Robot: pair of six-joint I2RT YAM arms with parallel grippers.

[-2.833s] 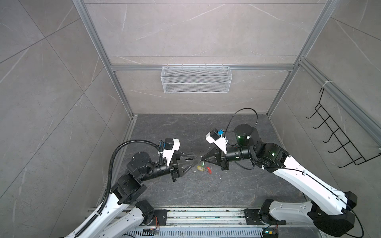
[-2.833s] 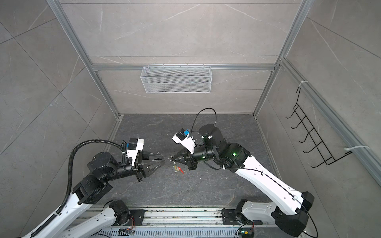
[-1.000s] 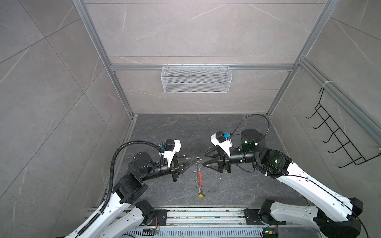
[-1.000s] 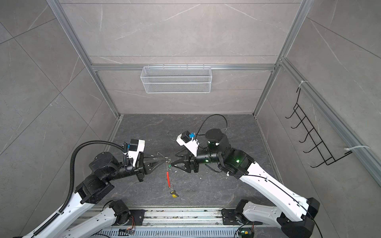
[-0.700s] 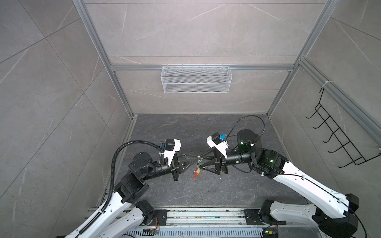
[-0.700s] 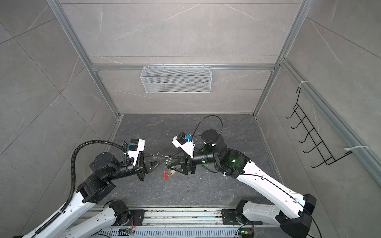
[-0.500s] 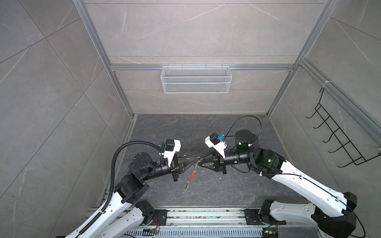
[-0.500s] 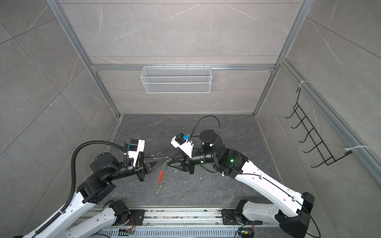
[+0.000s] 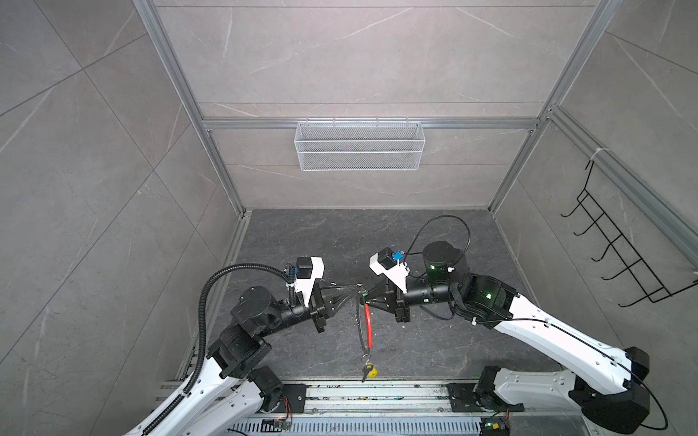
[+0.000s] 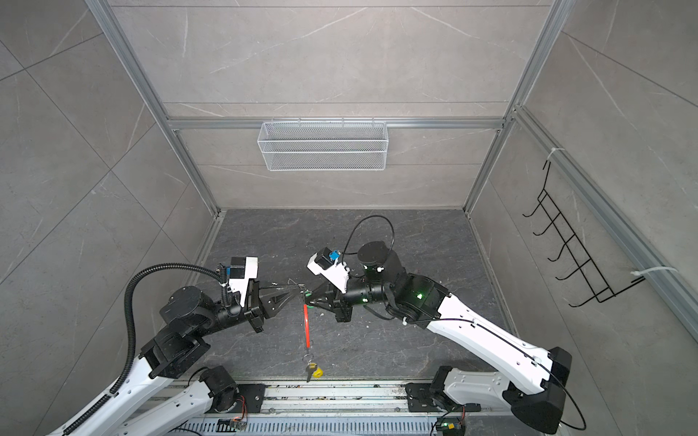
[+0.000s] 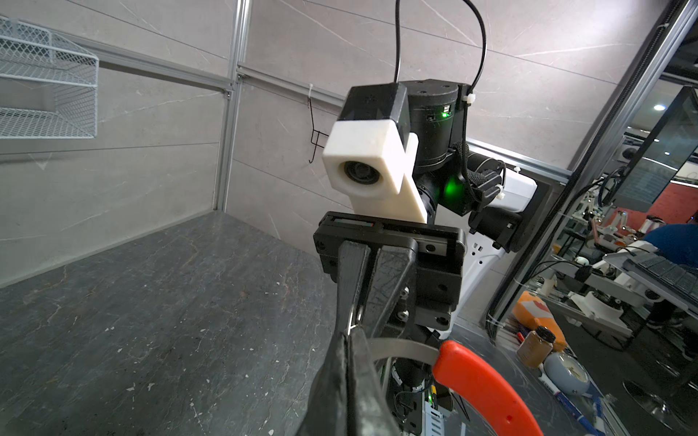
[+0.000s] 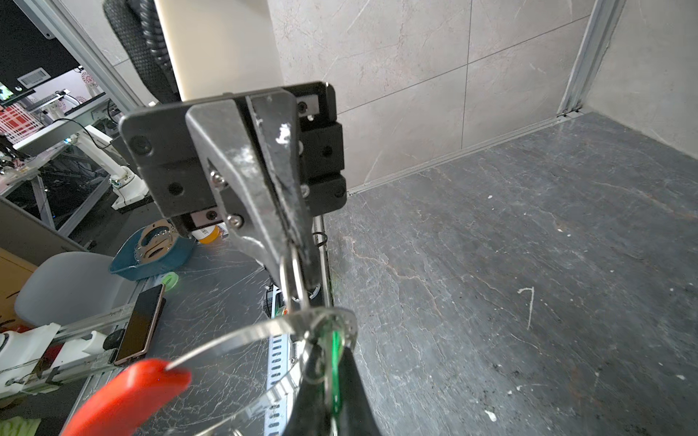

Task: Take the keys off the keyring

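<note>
Grey stone walls [image 9: 359,56] stand all round us, and we look down on a dark stone floor [image 9: 321,241]. On the back wall we see a white wire basket [image 9: 359,151], and on the side wall a black rack [image 9: 619,256] of hooks. Our left claw [image 9: 355,297] and our right claw [image 9: 369,301] meet tip to tip in the middle, up off the floor. The left claw is squeezed tight on a small ring [image 12: 292,273] of wire, and that small ring is hooked round the keyring [image 9: 367,324]. The right claw is squeezed tight too, and the green key [image 12: 334,351] sits pinched between its fingers, right next to the left claw. The keyring hangs down from where the claws meet. In both top views the loop looks long and thin. Its red part [image 10: 306,326] runs down one side of the loop. At the low end of the loop hangs the yellow key [image 9: 372,372], well away from both claws. We cannot tell if the yellow key touches the floor.
</note>
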